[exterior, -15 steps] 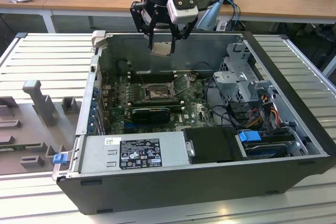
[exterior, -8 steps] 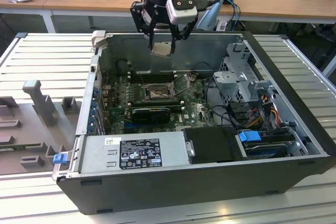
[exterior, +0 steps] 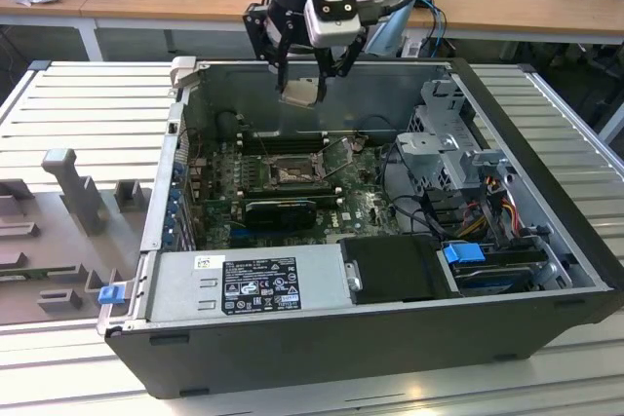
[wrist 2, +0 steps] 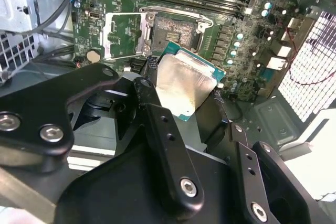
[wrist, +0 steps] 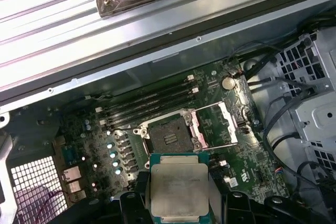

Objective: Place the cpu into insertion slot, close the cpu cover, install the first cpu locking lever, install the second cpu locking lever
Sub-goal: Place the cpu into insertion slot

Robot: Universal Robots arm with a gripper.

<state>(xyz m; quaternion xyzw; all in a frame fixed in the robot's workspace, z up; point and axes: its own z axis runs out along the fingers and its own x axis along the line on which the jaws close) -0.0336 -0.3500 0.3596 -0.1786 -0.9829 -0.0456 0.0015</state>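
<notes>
1. Gripper (exterior: 310, 88): closed on the cpu (exterior: 300, 94), one finger against each of two opposite edges. In the second wrist view the fingers (wrist 2: 149, 100) clamp the chip's sides and leave its metal top bare.
2. The cpu (wrist: 178, 190) hangs in the upper centre of the exterior view, above the open computer case (exterior: 390, 338) and well apart from the board. Not yet in the socket.
3. Insertion slot (exterior: 291, 174): mid-frame in the exterior view, on the green motherboard (exterior: 361, 207). The first wrist view shows the slot (wrist: 168, 135) uncovered, pin field exposed, just beyond the chip's far edge.
4. The cpu cover (wrist: 218, 124) is swung open and lies beside the slot; it is also seen in the second wrist view (wrist 2: 123, 35). Both locking levers appear released; their exact lie is hard to make out.
5. Judgement, step in hand is placing the chip:
   - square the chip's edges to the socket frame before descending;
   - keep it level and come straight down, with no sideways drag over the pins;
   - keep the fingers off the opened cover and the socket frame;
   - corner orientation marks cannot be read here, so keying is unconfirmed.
6. Farthest: the long memory slots (exterior: 283, 141) lie behind the socket, not to be confused with it.
</notes>
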